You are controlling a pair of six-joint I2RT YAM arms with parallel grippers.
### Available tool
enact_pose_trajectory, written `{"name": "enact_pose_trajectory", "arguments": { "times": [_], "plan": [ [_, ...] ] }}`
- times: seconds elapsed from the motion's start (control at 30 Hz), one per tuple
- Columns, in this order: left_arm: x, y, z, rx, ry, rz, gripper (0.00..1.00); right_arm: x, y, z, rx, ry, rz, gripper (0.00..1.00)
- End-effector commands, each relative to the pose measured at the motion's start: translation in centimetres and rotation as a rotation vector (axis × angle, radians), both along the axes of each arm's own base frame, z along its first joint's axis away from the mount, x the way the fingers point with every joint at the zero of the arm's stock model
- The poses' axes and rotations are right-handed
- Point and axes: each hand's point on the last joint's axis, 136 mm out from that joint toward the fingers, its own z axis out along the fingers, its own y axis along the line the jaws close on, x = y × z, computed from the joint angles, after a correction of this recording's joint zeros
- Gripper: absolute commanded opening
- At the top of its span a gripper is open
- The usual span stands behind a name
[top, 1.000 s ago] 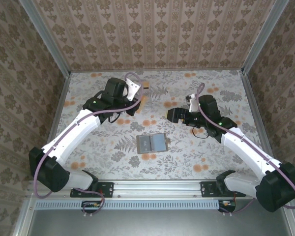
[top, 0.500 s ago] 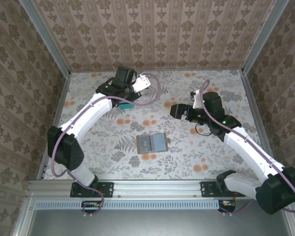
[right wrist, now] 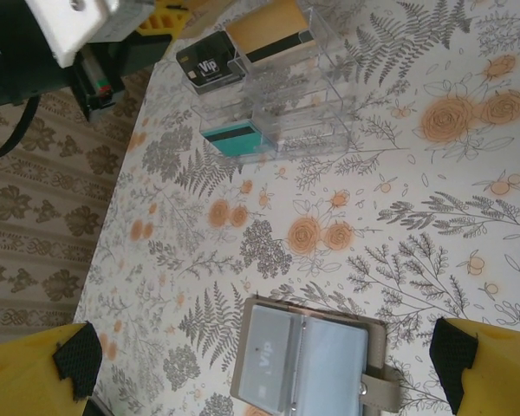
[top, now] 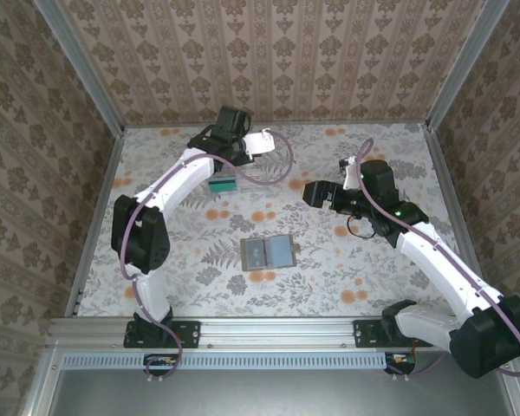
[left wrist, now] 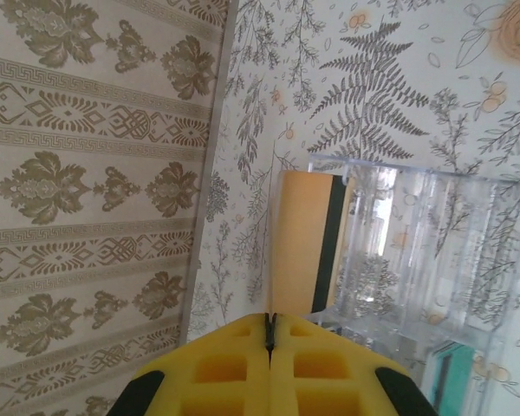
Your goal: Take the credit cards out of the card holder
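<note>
The card holder (right wrist: 308, 360) lies open in the middle of the table (top: 373, 277), with a pale Vip card (right wrist: 262, 362) in its left pocket. I judge the card light, stiff and slick, best pinched by whatever edge clears the pocket. My right fingers (right wrist: 30, 377) stand wide nearby. My left fingers (left wrist: 230, 373) are pressed together on a tan card, over the clear tray (left wrist: 416, 251) by the far edge.

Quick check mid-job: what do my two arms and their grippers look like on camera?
The left arm and right arm have white links, black joints and a purple cable each. The left fingers and right fingers are yellow with black pads.
</note>
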Motion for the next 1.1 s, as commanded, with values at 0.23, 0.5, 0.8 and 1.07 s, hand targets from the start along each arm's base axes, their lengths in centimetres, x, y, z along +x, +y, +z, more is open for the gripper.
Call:
{"name": "enact_pose_trajectory", "arguments": {
  "times": [0.23,0.5,0.8,1.07],
  "plan": [
    [1.1,-0.9,-1.5,0.010,0.015,-0.079,0.00,0.5,-0.6,1.0,-0.016,-0.014,-0.013,1.00],
    [2.0,-0.7,-3.1,0.018,0.031,-0.065,0.00,0.9,-0.4,0.8,-0.006,0.000,-0.012,1.00],
    [2.7,-0.2,-4.7,0.028,0.044,-0.050,0.00,1.1,-0.2,0.3,0.004,0.016,-0.012,1.00],
    [3.1,-0.1,-5.6,0.011,0.063,-0.041,0.00,1.4,0.2,0.0,0.018,0.035,-0.002,1.00]
  ]
}}
